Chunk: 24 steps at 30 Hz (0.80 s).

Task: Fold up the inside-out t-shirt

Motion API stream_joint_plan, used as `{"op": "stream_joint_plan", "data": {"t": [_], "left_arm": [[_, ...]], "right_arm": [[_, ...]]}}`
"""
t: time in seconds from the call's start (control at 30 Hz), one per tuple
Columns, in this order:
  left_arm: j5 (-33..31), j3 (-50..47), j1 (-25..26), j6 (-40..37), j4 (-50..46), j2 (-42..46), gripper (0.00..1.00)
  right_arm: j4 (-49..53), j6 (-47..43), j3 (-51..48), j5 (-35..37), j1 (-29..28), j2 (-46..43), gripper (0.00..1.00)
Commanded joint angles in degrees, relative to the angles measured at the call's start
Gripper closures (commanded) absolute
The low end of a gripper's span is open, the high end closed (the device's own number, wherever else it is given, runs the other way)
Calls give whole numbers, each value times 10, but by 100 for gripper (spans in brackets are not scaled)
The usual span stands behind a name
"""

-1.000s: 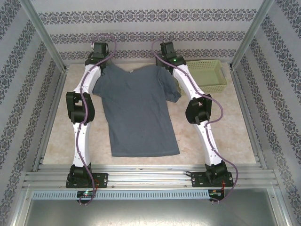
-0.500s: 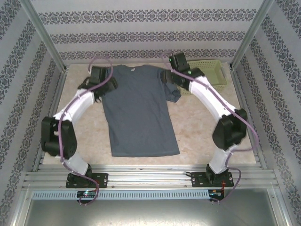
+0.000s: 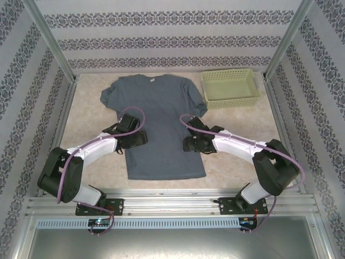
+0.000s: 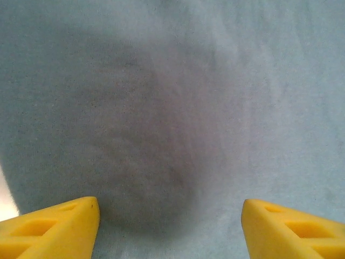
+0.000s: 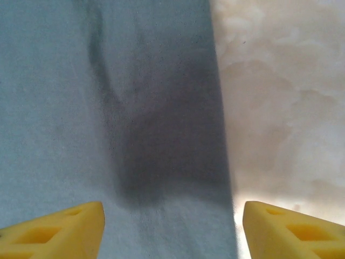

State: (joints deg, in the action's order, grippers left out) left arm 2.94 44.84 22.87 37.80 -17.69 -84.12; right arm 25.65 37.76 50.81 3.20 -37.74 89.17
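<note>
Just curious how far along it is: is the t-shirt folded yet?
Spread out: the t-shirt lies full-length, collar to hem, with both sleeves showing.

the beige marbled table (image 3: 95,172) bears the inside-out t-shirt (image 3: 159,116) and a light green basket (image 3: 230,87).

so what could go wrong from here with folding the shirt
1. The shirt has one sleeve bunched up close to the basket; folding over it may lock in the crease.
2. The right gripper hangs open over the shirt's side edge, partly over bare table; closing there might catch only one layer.
3. The left gripper is open over mostly flat cloth, so a pinch may just bunch it up.
</note>
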Motion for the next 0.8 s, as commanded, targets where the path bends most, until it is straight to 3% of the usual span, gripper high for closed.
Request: {"op": "stream_joint_plan", "data": {"t": [0.0,0.23,0.33,0.47,0.67,0.77], "left_arm": [[-1,15,2,-3,1,-47,28],[10,54,-14,-17,6,-113,22],[32,94,-29,-38,-13,-136,20],[4,139,-25,-60,-70,-120,18],[-118,125,82,-108,-169,-15,17],[-170,136,139,-96,-280,-11,15]], "right_arm": [[-55,31,6,-13,5,45,32],[-57,-2,71,-9,58,125,37],[-52,-23,98,-7,82,134,37],[-7,-58,125,15,96,115,37],[-9,-62,45,19,76,-8,35],[-7,-36,6,30,51,-51,35]]}}
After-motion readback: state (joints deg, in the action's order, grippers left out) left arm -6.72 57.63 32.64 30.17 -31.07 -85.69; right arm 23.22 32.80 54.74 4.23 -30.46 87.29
